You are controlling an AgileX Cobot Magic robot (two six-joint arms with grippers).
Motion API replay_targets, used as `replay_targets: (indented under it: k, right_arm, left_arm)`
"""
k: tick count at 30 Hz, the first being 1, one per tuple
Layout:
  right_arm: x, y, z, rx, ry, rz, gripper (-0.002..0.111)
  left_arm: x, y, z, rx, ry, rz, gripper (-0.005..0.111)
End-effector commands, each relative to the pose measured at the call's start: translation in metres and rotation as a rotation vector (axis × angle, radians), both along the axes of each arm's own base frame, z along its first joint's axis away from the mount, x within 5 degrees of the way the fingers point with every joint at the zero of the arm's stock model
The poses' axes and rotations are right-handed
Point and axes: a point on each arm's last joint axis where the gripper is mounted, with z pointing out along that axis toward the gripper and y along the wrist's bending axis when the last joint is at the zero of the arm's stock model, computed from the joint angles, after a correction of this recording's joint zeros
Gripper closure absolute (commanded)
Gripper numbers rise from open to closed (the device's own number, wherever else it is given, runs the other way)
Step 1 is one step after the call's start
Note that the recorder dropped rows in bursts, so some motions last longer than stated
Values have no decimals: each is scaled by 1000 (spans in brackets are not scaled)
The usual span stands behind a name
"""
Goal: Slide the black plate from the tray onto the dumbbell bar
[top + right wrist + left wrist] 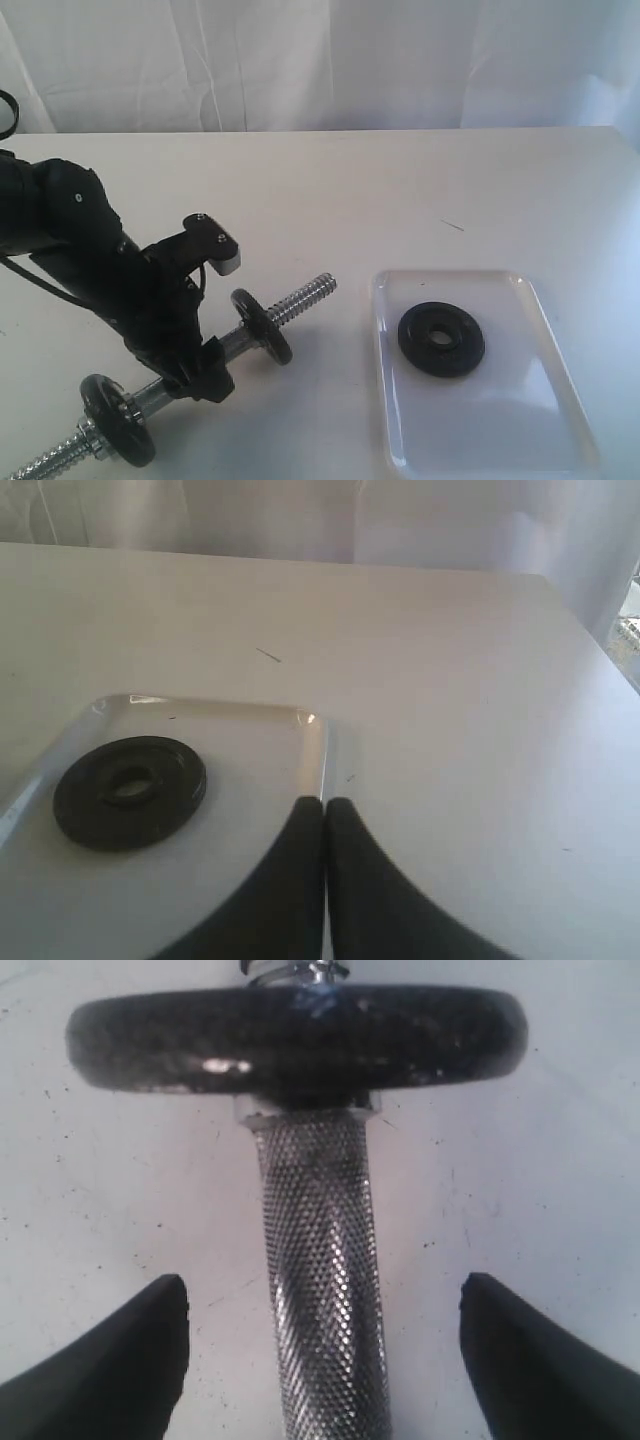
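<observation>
My left gripper point(322, 1295) straddles the knurled middle of the dumbbell bar point(330, 1380), jaws wide and touching nothing. I judge it is set there to clamp and steady the bar. Only the left wrist view shows that gap. The exterior view shows the threaded end point(305, 292) free, pointing toward the tray point(545, 420). The black plate point(441, 339) lies flat in the tray's far half. My right gripper point(326, 812), fingers pressed together and empty, hovers near the tray's rim and is seen only in its own wrist view.

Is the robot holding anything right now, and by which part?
Nothing. The left gripper, open, straddles the middle of the dumbbell bar; the right gripper is shut, empty.
</observation>
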Motion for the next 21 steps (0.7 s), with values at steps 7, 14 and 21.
replay_targets:
  k: [7,14,21]
  right_arm:
    - [0,0,0,-13,-6,5,108]
    - [0,0,0,-13,-6,5,108]
    - [0,0,0,-13,-6,5,108]
  left_arm:
    - [3,-4,-9,-8,22,18,36]
    - [2,-4,-9,-10,34,22,47]
    - [1,-8,-3,-51,64,50,104]
